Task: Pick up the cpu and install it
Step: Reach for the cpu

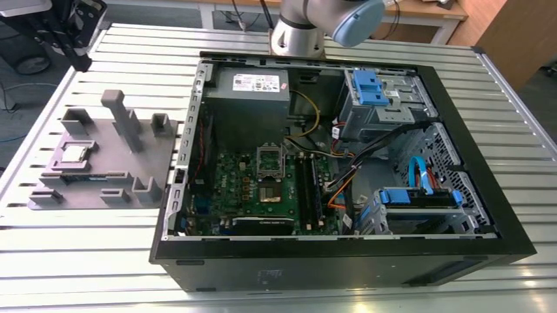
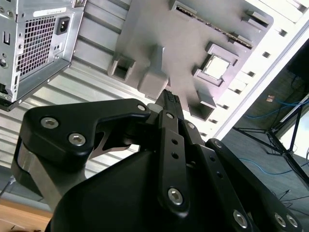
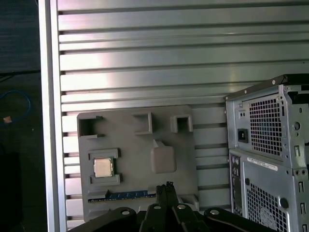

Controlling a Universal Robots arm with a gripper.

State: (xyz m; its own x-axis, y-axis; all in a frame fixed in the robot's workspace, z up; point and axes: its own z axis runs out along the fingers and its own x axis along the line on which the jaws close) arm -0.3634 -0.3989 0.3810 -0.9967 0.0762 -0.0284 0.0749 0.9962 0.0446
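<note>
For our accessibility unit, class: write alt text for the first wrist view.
The cpu sits in a square pocket of a grey tray on a slatted metal table. The end effector hangs over the tray's edge, near a memory stick; a computer case stands beside the tray.

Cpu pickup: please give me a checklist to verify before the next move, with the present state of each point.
1. The cpu lies flat in its tray pocket: ok.
2. Nothing covers the cpu: ok.
3. The gripper is empty: ok.
4. The gripper is open for a grasp: not ok, its fingers are together.
5. The case is open on its upper side: ok.
6. The socket is free to take the chip: cannot tell.
</note>
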